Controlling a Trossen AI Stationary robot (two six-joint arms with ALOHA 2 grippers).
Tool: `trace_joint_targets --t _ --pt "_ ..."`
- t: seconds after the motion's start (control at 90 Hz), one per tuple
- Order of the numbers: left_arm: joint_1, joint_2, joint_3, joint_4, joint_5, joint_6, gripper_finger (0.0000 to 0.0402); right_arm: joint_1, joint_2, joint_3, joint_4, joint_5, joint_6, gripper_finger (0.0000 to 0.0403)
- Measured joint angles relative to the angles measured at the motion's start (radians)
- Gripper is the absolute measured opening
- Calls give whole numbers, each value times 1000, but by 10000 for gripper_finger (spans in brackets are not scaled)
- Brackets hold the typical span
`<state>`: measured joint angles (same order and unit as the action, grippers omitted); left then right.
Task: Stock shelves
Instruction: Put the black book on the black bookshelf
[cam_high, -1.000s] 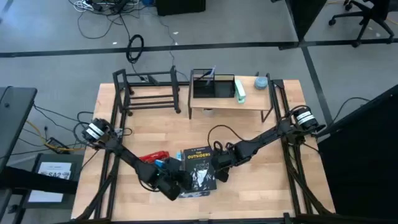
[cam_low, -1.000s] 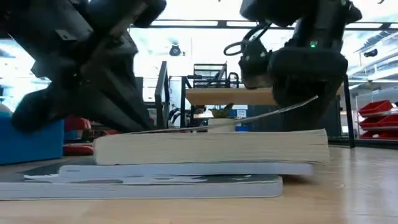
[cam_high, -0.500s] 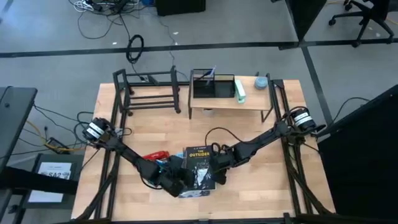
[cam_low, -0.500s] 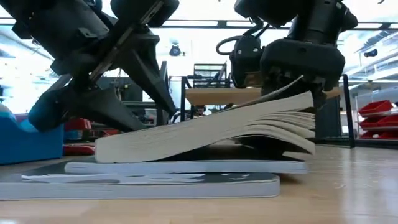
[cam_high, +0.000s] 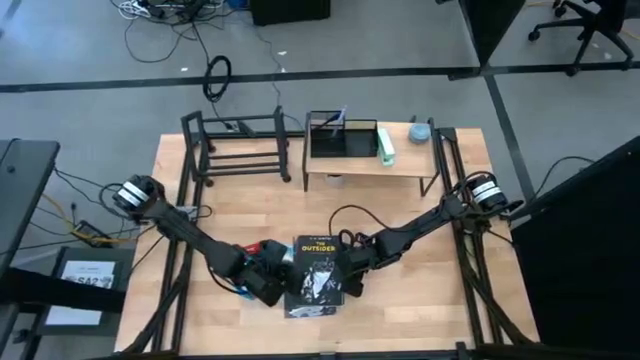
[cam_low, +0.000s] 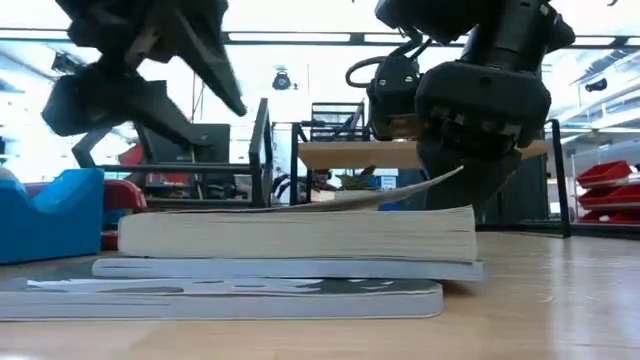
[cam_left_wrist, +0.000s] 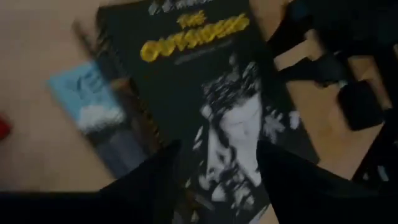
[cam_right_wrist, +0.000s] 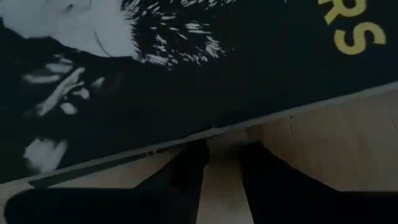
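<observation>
Both arms stretched low toward the table's middle, left gripper (cam_high: 272, 287) raised with fingers (cam_left_wrist: 144, 186) spread apart, right gripper (cam_high: 352, 268) down low, fingers (cam_right_wrist: 186, 168) nearly closed.

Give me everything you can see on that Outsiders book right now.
The book is a thick black paperback with yellow title lettering and a pale face-like picture on the cover. It lies flat, cover up, topping a stack of thinner books near the table's front edge. Its cover curls up slightly at the right gripper, whose fingers sit at that edge. The left gripper is above its other side.
</observation>
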<state>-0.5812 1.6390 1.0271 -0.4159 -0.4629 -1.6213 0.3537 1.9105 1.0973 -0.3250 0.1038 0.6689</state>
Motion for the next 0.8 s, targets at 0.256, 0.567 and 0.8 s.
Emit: trace_joint_targets --t 0.256,0.567,0.8 --pt "20 131 5 82 56 -13 186 0 0 0 2 0 0 81" --pt "74 184 2 263 99 52 186 -13 1 -2 10 -1 -18 79" --pt "97 157 2 249 130 122 186 -11 2 -2 11 16 -25 79"
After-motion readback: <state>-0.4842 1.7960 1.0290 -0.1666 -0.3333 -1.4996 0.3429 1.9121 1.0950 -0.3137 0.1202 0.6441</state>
